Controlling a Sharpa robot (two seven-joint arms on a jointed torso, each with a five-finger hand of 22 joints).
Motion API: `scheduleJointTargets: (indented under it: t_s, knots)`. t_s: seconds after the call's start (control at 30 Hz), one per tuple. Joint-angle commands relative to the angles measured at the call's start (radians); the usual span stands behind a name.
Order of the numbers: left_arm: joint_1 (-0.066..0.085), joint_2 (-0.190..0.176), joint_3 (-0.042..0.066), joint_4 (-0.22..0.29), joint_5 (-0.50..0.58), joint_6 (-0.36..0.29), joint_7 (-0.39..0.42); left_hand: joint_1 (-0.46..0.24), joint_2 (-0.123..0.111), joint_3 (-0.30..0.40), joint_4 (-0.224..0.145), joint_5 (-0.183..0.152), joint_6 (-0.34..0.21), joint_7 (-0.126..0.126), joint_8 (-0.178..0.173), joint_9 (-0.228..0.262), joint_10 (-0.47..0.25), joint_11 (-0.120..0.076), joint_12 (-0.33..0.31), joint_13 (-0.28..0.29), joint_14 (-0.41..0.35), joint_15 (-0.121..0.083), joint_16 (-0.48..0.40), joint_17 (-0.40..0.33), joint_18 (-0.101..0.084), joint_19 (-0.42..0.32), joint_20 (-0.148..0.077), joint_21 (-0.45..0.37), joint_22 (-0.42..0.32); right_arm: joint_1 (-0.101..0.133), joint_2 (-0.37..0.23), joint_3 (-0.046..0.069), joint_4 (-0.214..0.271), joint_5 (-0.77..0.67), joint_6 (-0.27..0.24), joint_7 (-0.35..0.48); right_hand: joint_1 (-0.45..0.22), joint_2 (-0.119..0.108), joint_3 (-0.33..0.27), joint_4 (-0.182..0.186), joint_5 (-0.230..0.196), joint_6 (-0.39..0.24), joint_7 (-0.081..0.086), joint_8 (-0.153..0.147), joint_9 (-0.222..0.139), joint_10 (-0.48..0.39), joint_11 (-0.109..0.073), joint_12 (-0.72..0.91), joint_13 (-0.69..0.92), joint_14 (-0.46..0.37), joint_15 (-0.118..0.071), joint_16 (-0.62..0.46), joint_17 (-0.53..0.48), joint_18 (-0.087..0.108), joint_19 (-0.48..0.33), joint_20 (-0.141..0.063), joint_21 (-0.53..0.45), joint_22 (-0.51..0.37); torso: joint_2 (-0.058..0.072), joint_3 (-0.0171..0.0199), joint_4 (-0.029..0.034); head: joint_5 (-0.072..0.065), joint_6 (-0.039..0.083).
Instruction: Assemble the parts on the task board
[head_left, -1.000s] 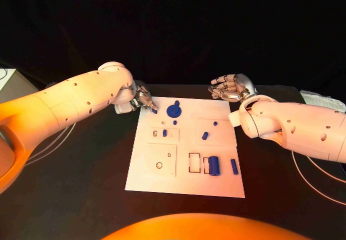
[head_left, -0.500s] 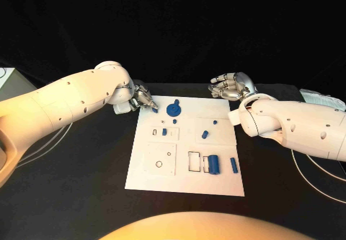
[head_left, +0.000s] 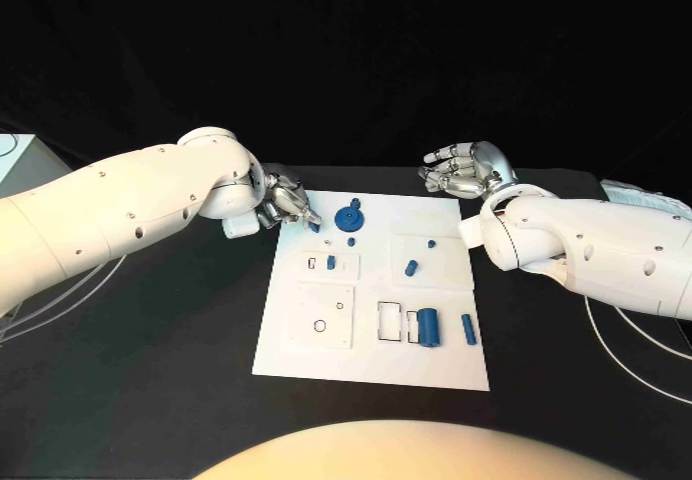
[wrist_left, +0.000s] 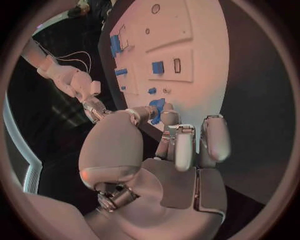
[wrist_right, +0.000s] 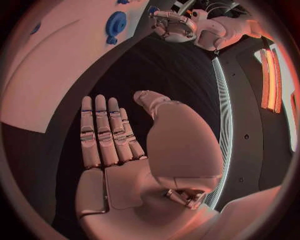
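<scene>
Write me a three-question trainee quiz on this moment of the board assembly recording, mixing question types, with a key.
1. True or false: the right hand is holding a blue part.
2. Which hand is at the far left corner of the task board, by the small blue part there?
A. the left hand
B. the right hand
C. neither
3. Fill in: the round blue gear-like part lies near the board's ____ edge (far or near).

Key:
1. False; it hovers past the board's far right corner with fingers apart, holding nothing.
2. A
3. far
</scene>
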Motion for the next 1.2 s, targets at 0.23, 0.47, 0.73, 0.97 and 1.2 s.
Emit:
scheduleJointTargets:
  t_s: [0.23,0.47,0.73,0.97,1.2]
  knots:
    - [-0.016,-0.072,-0.014,0.147,-0.101,-0.109,0.009,-0.007,-0.003,0.178,-0.168,0.008,0.013,-0.005,0.005,0.007,0.016,-0.004,0.009,0.008,0.08,-0.01,0.006,0.17,-0.009,0.014,-0.002,0.01,0.011,-0.003,-0.007,0.0,0.0,0.001,0.015,0.017,-0.002,0.005,0.003,-0.008,0.013,-0.005,0.042,0.004,-0.002,-0.003,0.002,0.002,-0.003,-0.005,0.002,-0.006,-0.003,0.014,-0.005,0.001,0.001,-0.005,-0.007,-0.0015,0.0043,0.002,-0.006]
    - [-0.028,-0.098,-0.026,0.205,-0.167,-0.14,0.01,-0.009,-0.005,0.182,-0.17,0.008,0.016,-0.006,0.005,0.007,0.021,-0.005,0.012,0.012,0.081,-0.011,0.007,0.172,-0.01,0.017,-0.002,0.011,0.015,-0.005,-0.008,0.0,-0.001,0.001,0.016,0.018,-0.001,0.005,0.004,-0.008,0.017,-0.005,0.042,0.004,-0.002,-0.003,0.002,0.002,-0.004,-0.005,0.002,-0.006,-0.004,0.014,-0.005,0.001,0.001,-0.007,-0.006,-0.0013,0.0032,0.006,-0.008]
    - [-0.046,-0.105,-0.036,0.221,-0.182,-0.126,0.007,-0.009,-0.005,0.184,-0.17,0.008,0.017,-0.006,0.006,0.008,0.022,-0.005,0.013,0.014,0.081,-0.011,0.007,0.172,-0.011,0.018,-0.002,0.012,0.017,-0.007,-0.008,0.0,-0.001,0.001,0.018,0.017,-0.002,0.006,0.005,-0.009,0.024,-0.006,0.043,0.004,-0.003,-0.004,0.002,0.002,-0.005,-0.005,0.002,-0.007,-0.005,0.014,-0.005,0.001,0.001,-0.009,-0.004,-0.0009,0.0032,0.008,-0.011]
    - [-0.053,-0.102,-0.04,0.22,-0.182,-0.108,0.005,-0.01,-0.005,0.185,-0.171,0.008,0.018,-0.006,0.006,0.008,0.022,-0.005,0.012,0.013,0.081,-0.011,0.007,0.172,-0.01,0.018,-0.003,0.012,0.016,-0.008,-0.008,0.0,-0.001,0.001,0.019,0.017,-0.002,0.006,0.005,-0.009,0.027,-0.006,0.043,0.004,-0.003,-0.004,0.003,0.002,-0.006,-0.005,0.002,-0.007,-0.005,0.014,-0.005,0.001,0.001,-0.01,-0.004,-0.0003,0.0023,0.009,-0.013]
    - [-0.057,-0.098,-0.042,0.215,-0.192,-0.104,0.005,-0.01,-0.006,0.187,-0.171,0.008,0.018,-0.006,0.005,0.008,0.023,-0.005,0.012,0.013,0.081,-0.011,0.008,0.173,-0.011,0.018,-0.003,0.012,0.016,-0.008,-0.009,0.0,-0.001,0.001,0.02,0.017,-0.002,0.006,0.006,-0.009,0.029,-0.006,0.043,0.004,-0.003,-0.004,0.003,0.003,-0.006,-0.005,0.002,-0.007,-0.006,0.014,-0.005,0.001,0.001,-0.011,-0.004,0.0002,0.0019,0.012,-0.017]
